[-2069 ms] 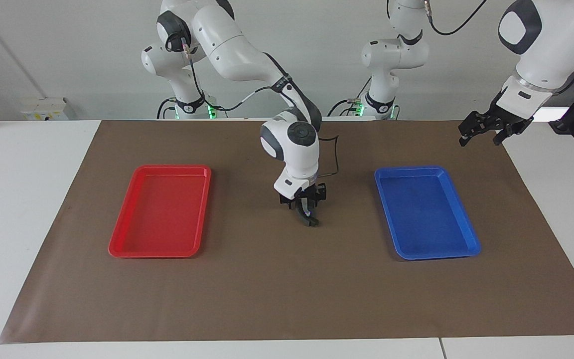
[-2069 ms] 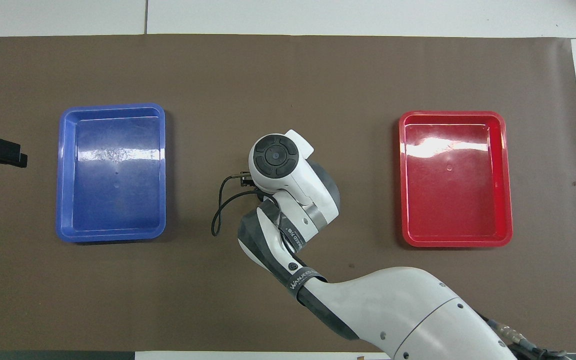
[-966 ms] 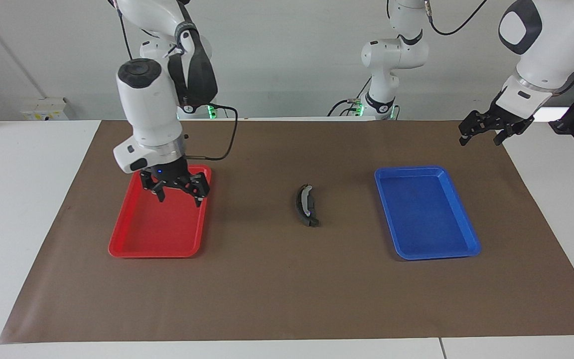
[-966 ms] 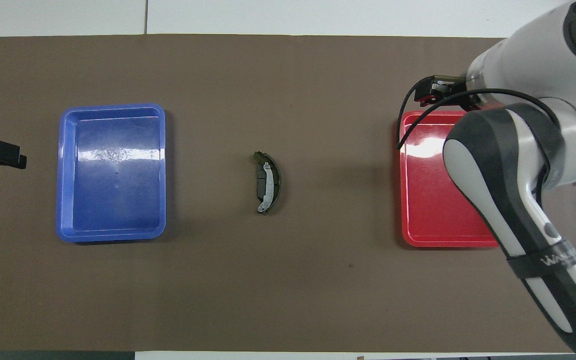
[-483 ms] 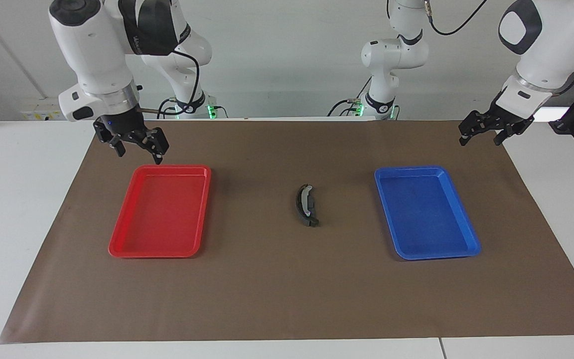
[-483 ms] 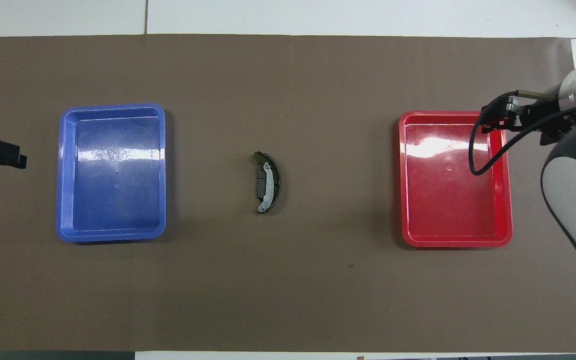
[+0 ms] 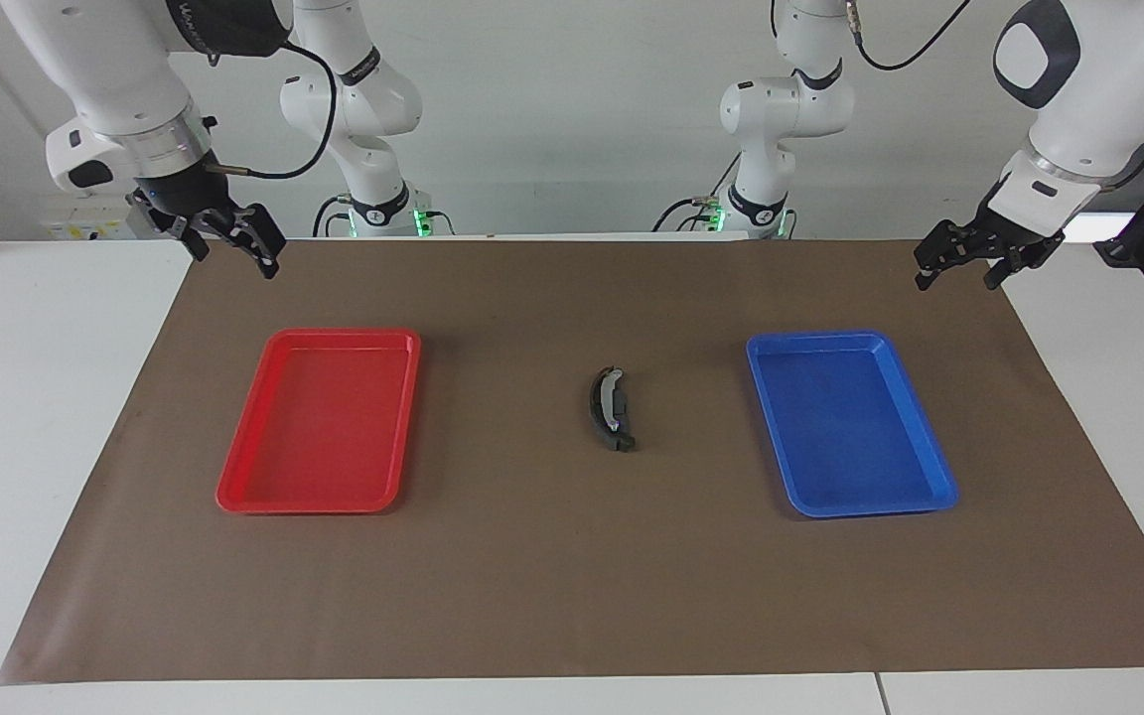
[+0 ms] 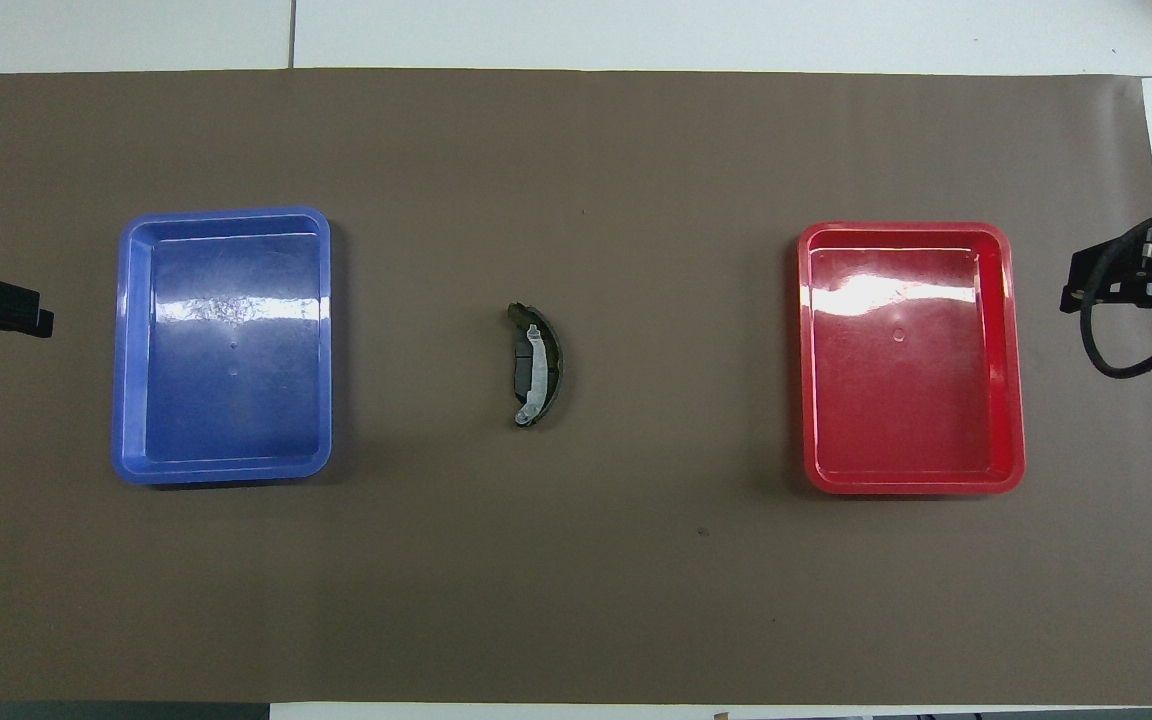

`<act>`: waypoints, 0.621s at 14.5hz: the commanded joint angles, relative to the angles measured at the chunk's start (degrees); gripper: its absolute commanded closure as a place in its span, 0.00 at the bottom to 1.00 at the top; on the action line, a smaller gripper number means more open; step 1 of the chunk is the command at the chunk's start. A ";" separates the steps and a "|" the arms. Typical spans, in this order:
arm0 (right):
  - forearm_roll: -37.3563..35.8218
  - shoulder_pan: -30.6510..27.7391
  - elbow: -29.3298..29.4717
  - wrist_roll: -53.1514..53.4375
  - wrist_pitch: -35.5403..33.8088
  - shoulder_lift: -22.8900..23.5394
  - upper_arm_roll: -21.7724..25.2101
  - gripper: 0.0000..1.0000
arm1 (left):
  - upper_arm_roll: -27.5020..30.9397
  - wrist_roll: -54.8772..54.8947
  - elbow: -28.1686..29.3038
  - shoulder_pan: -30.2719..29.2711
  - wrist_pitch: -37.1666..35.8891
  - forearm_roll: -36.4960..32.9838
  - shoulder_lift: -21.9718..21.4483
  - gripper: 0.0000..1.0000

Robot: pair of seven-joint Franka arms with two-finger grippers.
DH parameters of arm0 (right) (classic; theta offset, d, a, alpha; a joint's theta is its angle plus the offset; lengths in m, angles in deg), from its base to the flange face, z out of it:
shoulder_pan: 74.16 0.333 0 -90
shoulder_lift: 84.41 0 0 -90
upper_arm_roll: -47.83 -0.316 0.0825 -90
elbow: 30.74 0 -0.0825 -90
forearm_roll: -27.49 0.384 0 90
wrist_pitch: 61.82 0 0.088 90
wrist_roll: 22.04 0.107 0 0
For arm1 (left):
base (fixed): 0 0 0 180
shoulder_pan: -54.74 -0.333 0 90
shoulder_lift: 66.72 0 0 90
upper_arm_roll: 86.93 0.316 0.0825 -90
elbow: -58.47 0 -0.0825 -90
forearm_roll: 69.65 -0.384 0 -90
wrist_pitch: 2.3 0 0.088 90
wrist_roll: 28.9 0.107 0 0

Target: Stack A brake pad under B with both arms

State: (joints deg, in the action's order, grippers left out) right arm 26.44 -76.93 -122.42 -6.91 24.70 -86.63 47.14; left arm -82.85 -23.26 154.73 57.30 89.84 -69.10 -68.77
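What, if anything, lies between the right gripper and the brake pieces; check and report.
The red tray. The right gripper, open, hangs over the mat's corner near the red tray; B rests on A brake pad mid-mat, with the tray between.

"WANJCE…" partly legible on right arm [image 7: 224,15].

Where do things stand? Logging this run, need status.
Right tool open, up by the red plastic tray's end. Left tool open, waiting by the blue plastic tray's end. Curved black brake piece with silvery rim lies on the small dark pad, between trays. Nothing obstructing.
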 commanded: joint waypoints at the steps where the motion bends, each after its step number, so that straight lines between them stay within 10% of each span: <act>1: 1.04 -1.18 -0.59 -3.26 -0.30 -0.33 -0.46 0.00 | 0.14 0.43 -0.20 0.51 -0.21 -1.08 -0.06 0.01; 9: 0.69 6.64 -0.69 -5.36 0.05 -0.51 7.10 0.00 | 0.14 0.34 -0.20 0.78 -0.04 -1.17 -0.06 0.01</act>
State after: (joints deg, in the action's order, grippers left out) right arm 26.60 -70.52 -122.58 -9.65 24.63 -86.61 53.54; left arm -82.99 -23.26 154.73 57.44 89.84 -69.10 -68.77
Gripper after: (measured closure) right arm 0.000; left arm 0.004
